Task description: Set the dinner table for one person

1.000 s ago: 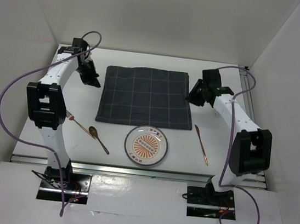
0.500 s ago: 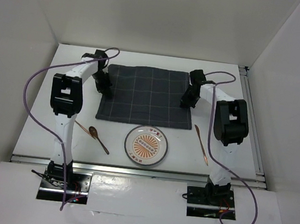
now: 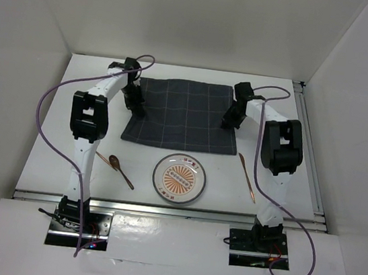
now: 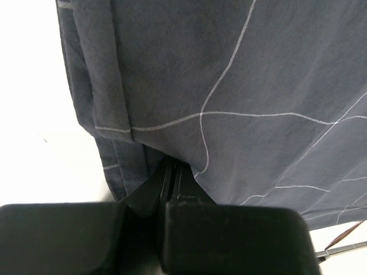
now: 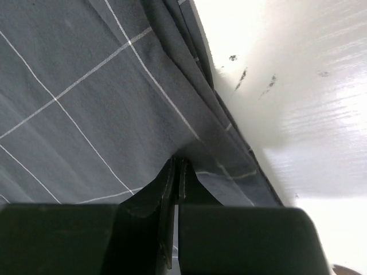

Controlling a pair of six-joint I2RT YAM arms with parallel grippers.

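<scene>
Top external view: the left gripper (image 3: pixel 134 104) and the right gripper (image 3: pixel 229 120) are each clamping shut on a side edge of the dark checked mat (image 3: pixel 184 114), which is lying on the white counter (image 3: pixel 179 74), just beyond the plate (image 3: pixel 179 178).

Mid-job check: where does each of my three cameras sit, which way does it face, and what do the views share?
Top: above and behind the robot, facing down and forward over the table; both arms, plate, spoon and knife show.
Left wrist: on the left wrist, facing down along the left hand, shut on one side edge of the cloth.
Right wrist: on the right wrist, facing down along the right hand, shut on the opposite edge.
Shared: all three see the cloth and bare table.
</scene>
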